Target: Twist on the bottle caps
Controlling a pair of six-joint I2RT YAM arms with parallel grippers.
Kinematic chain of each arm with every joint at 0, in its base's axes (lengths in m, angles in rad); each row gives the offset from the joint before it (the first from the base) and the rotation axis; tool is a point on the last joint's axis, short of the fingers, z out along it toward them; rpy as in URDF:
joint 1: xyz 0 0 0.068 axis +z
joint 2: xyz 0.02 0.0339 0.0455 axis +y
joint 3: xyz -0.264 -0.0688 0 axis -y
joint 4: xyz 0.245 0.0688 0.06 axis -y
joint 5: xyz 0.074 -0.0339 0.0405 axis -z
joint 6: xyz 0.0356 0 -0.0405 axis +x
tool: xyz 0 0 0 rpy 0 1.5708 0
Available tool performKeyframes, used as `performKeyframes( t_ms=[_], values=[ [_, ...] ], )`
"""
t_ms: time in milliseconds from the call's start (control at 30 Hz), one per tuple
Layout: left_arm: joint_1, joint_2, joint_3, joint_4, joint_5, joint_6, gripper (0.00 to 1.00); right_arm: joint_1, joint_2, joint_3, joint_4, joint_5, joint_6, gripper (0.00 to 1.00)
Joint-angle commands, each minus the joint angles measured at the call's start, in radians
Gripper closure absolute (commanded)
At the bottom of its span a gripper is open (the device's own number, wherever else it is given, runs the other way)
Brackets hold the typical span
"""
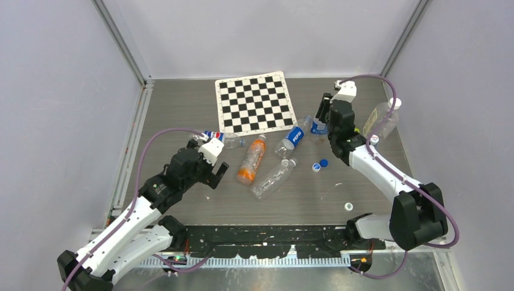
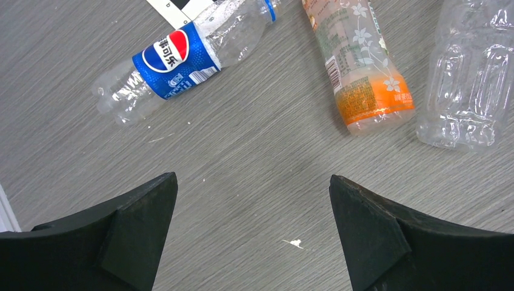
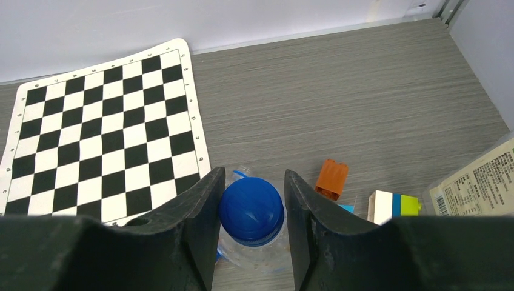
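A blue bottle cap [image 3: 251, 209] sits on the neck of an upright clear bottle [image 3: 257, 257]. My right gripper [image 3: 251, 200] is opening around that cap, one finger on each side. In the top view the right gripper [image 1: 319, 123] is just right of the checkerboard. A loose blue cap [image 1: 323, 162], a second cap [image 1: 316, 167] beside it and a white cap [image 1: 348, 206] lie on the table. My left gripper [image 2: 253, 200] hangs open over bare table, holding nothing. Beyond it lie a Pepsi bottle [image 2: 176, 60], an orange-labelled bottle [image 2: 363, 73] and a clear bottle [image 2: 470, 79].
A checkerboard mat [image 1: 254, 103] lies at the back centre. A blue-labelled bottle [image 1: 292, 138] lies near its right corner, and a labelled clear bottle [image 1: 382, 118] lies at the far right. An orange block [image 3: 332, 179] and a white, blue and green block [image 3: 394, 206] are beside the right gripper.
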Motion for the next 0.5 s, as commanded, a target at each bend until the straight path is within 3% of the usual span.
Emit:
performKeyframes(
  t_ms=[0, 267, 467],
  values=[
    [0.001, -0.014, -0.004, 0.051, 0.015, 0.008, 0.0, -0.002, -0.041, -0.025, 0.023, -0.019, 0.002, 0.52],
    [0.0, -0.012, -0.007, 0.051, 0.02, 0.008, 0.0, -0.002, -0.05, -0.042, 0.031, -0.024, 0.002, 0.43],
    [0.001, -0.009, -0.007, 0.051, 0.023, 0.008, 0.0, -0.002, -0.051, -0.037, 0.032, -0.027, 0.0, 0.42]
  ],
)
